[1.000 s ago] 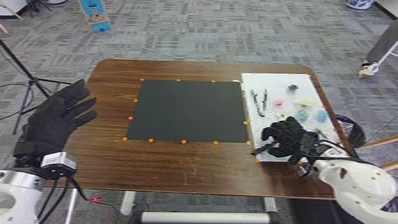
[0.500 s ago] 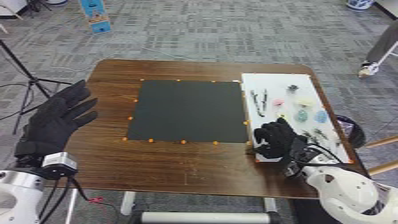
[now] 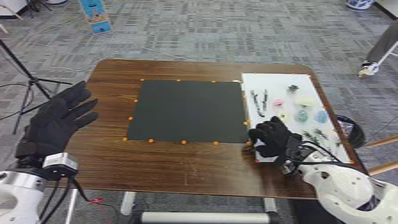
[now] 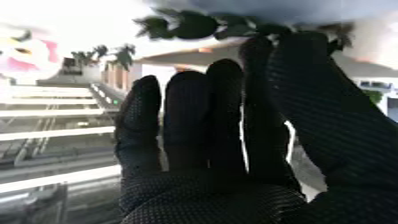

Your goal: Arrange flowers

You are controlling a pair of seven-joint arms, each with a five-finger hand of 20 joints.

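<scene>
The right hand (image 3: pixel 274 138) is poising over the near part of the white board (image 3: pixel 266 82), its fingers narrowing to a pinch, thumb and one fingertip holding a leafy sprig (image 4: pixel 191 25). The left hand (image 3: pixel 55 122) is resting wide, fingers straight and spread, by the desk's (image 3: pixel 160 170) left edge. On the board, two dark twigs (image 3: pixel 259 102) are lying beside a pink flower (image 3: pixel 278 102); a cream flower (image 3: pixel 305 101) and two blue-green flowers (image 3: pixel 302 116) are lying farther right, and the dark mat (image 3: pixel 191 110) is lying left of the board
</scene>
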